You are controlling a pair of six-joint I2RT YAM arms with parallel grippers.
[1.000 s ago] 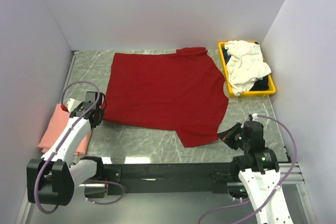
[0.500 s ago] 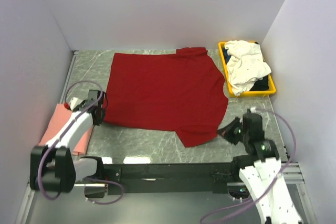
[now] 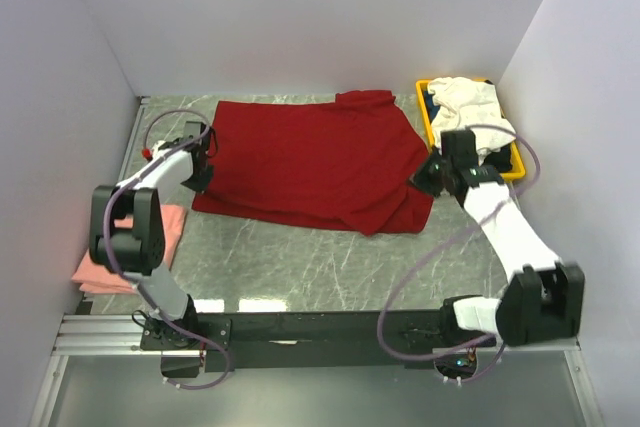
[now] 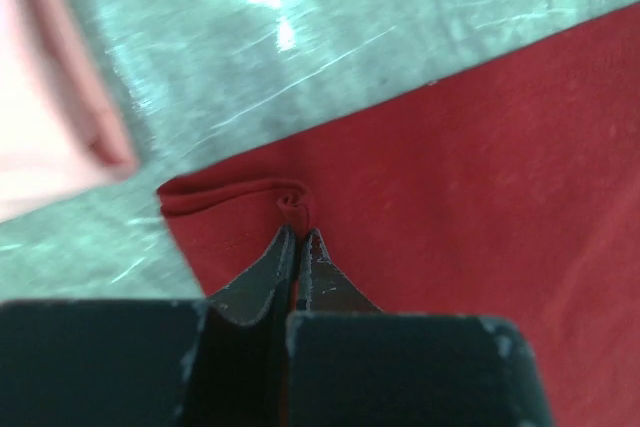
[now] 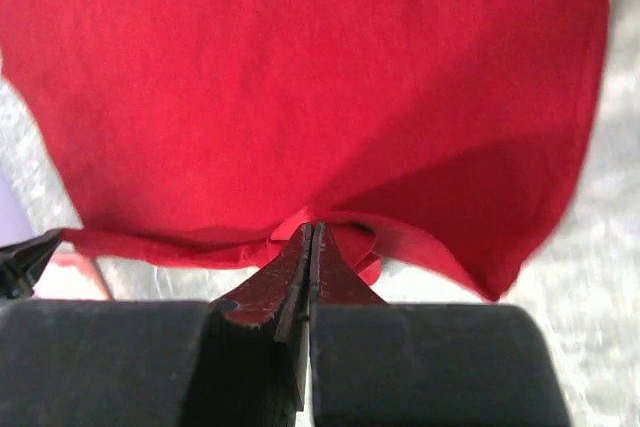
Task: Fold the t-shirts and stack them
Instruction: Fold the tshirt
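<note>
Pinching dark red t-shirt at both sides: left gripper jaws pressed on bunched corner; right gripper jaws clamped on puckered cloth fold.

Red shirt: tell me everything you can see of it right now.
Dark red soft cloth t-shirt, spread mostly flat across the far middle of the grey table. One short sleeve pokes out at the far edge; the near edge looks doubled over, layers showing at near right. The left gripper is shut on a bunched pinch at its left near corner, the right gripper shut on a fold at its right side.
</note>
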